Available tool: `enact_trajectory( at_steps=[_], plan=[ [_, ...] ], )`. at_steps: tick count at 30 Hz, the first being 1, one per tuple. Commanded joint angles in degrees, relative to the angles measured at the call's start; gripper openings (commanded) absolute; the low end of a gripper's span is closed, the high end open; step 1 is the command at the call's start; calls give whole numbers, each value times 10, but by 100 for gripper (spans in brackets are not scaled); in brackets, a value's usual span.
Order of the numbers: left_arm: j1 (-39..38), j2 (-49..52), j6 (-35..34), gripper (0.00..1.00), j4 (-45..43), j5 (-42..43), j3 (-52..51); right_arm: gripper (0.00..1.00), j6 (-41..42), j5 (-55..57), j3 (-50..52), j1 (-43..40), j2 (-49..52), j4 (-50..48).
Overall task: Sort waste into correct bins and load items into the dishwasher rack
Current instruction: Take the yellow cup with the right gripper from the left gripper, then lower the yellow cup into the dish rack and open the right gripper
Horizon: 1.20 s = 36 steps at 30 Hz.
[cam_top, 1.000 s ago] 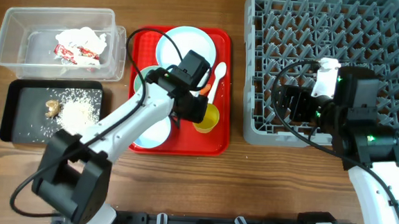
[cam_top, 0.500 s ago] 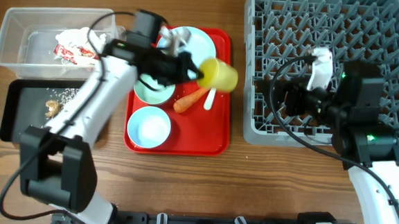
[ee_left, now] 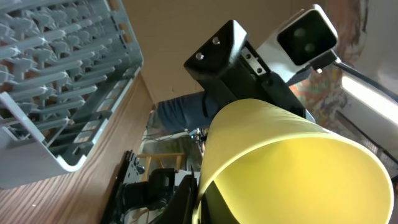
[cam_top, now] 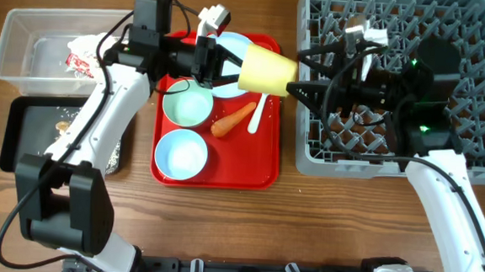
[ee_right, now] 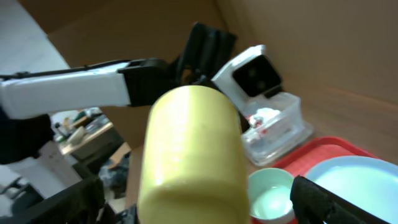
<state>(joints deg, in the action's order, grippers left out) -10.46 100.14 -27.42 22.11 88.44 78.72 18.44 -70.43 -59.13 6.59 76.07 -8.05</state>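
Note:
My left gripper (cam_top: 228, 66) is shut on the rim of the small yellow cup (cam_top: 267, 72) and holds it sideways in the air, between the red tray and the grey dishwasher rack (cam_top: 450, 47). My right gripper (cam_top: 299, 74) is open, its fingers straddling the cup's base without closing. The cup shows large in the left wrist view (ee_left: 292, 162) and the right wrist view (ee_right: 189, 155). On the tray lie the light-blue plate (cam_top: 231, 49), two bowls (cam_top: 187, 106) (cam_top: 181, 154), the carrot (cam_top: 233, 119) and the white spoon (cam_top: 260, 110).
The flat red tray (cam_top: 262, 167) sits mid-table. The clear tub (cam_top: 25, 42) at the far left holds crumpled paper (cam_top: 87, 52). The black tray (cam_top: 23, 135) below it holds rice and a brown scrap (cam_top: 62, 127).
My left gripper has lifted the yellow cup off the tray and carried it right towards the rack. My right gripper has swung left and moved in around the cup's base.

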Motion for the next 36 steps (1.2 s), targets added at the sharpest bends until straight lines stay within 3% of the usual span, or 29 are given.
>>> enact_trajectory(
  at_steps=[1,16,17,18,23,27,29,32,36],
  plan=[
    [-2,-1,-5,4,-5,17,7,94,17,-25,-7,21,7,-5],
    [-2,-1,0,4,-5,17,7,55,43,-10,-7,45,30,-19],
    [-2,-1,0,7,-5,17,7,54,43,-10,-7,45,30,-23],
    [-2,-1,1,22,-5,10,7,51,43,-10,-7,43,29,-23],
    [-2,-1,2,45,-5,-44,7,49,66,-3,-7,-18,22,-13],
    [-2,-1,2,52,-5,-70,7,48,70,11,-8,-96,10,53],
    [-2,-1,2,54,-5,-91,7,47,34,88,-8,-119,-6,160],
    [-2,-1,2,63,9,-186,7,47,-17,235,-16,-121,-48,296],
    [-2,-1,2,70,106,-498,7,47,-73,466,-88,-121,-94,512]
  ],
)
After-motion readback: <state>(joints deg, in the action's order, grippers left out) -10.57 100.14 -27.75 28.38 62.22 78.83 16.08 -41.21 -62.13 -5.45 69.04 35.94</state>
